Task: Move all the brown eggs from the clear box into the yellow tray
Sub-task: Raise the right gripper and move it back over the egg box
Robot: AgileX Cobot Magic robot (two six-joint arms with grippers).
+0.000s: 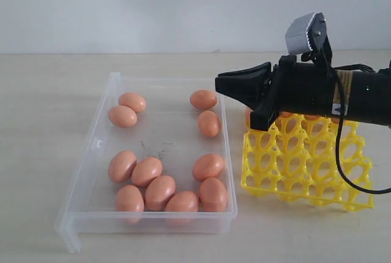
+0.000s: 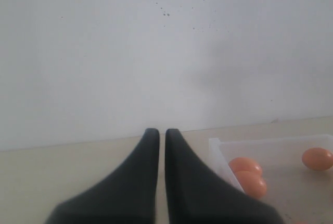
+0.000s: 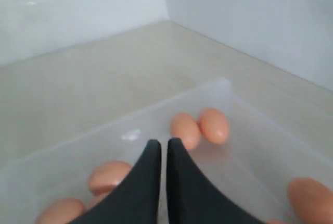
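Observation:
The clear box [image 1: 146, 220] lies left of centre with several brown eggs [image 1: 160, 192] on its floor: two at the far left, two at the far right, the others clustered near the front. The yellow tray [image 1: 305, 171] stands right of the box. Orange-brown egg tops [image 1: 285, 114] show in its far cups, mostly hidden by my right arm. My right gripper [image 1: 221, 84] is shut and empty, pointing left above the box's far right corner. In the right wrist view this gripper [image 3: 160, 141] hangs over the eggs [image 3: 213, 125]. My left gripper [image 2: 162, 130] is shut, empty, held high, well away from the box.
The box and tray rest on a pale wooden tabletop [image 1: 49, 122] backed by a white wall. A black cable [image 1: 339, 153] loops down from the right arm over the tray. The left arm does not show in the exterior view.

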